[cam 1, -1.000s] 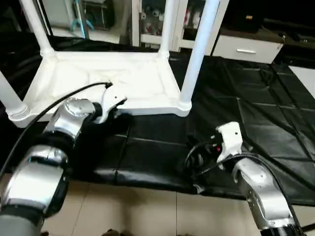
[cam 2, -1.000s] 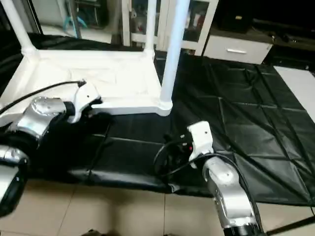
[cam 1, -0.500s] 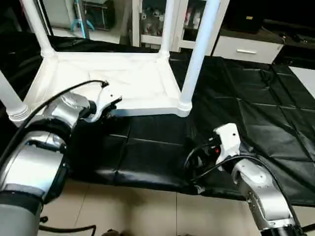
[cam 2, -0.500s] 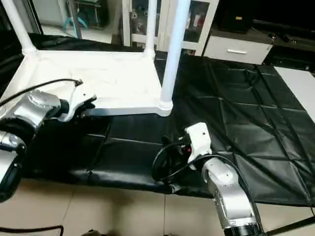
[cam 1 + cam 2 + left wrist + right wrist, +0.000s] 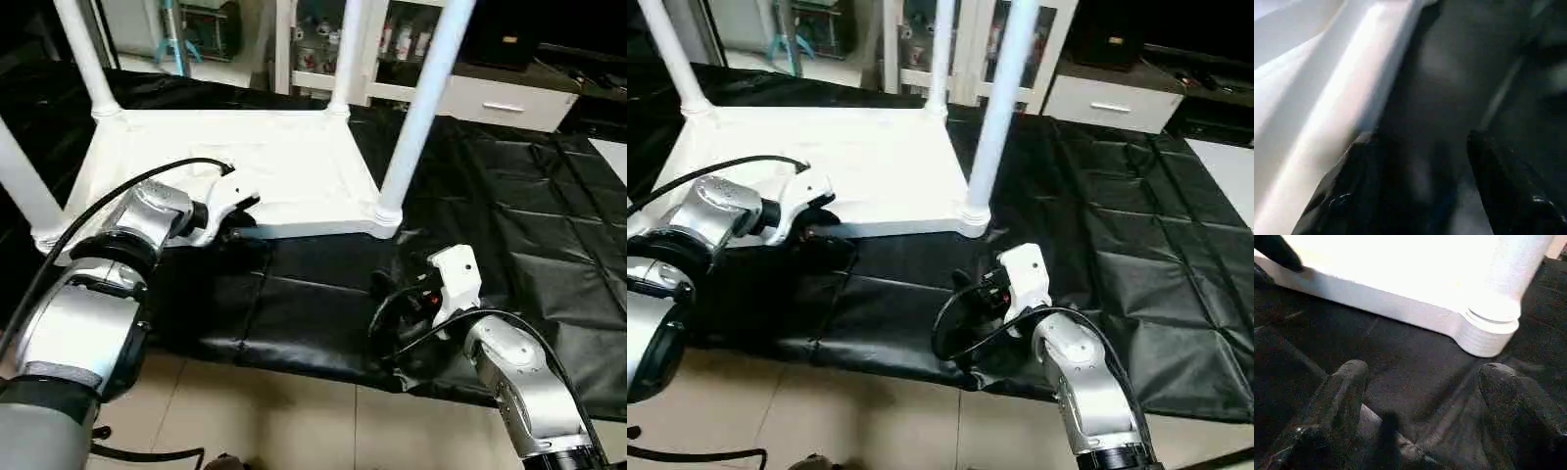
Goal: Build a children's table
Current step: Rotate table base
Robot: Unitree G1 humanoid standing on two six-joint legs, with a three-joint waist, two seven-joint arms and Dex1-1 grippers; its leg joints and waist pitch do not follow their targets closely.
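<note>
Contact shifted: left gripper [image 5: 1415,186], jaws released, now nearer white plastic upturned tabletop [image 5: 294,176] edge at 12 o'clock; right gripper [image 5: 1420,396] released, idle, flip pending.

The head's stereo pair looks forward and down at the upturned white plastic table [image 5: 235,166]. Both wrist cameras sit close, sharing its near rim, toward 12 o'clock.

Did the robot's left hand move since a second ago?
Yes. The left gripper has slid a little along the tabletop near edge, toward the corner with the nearest leg.
</note>
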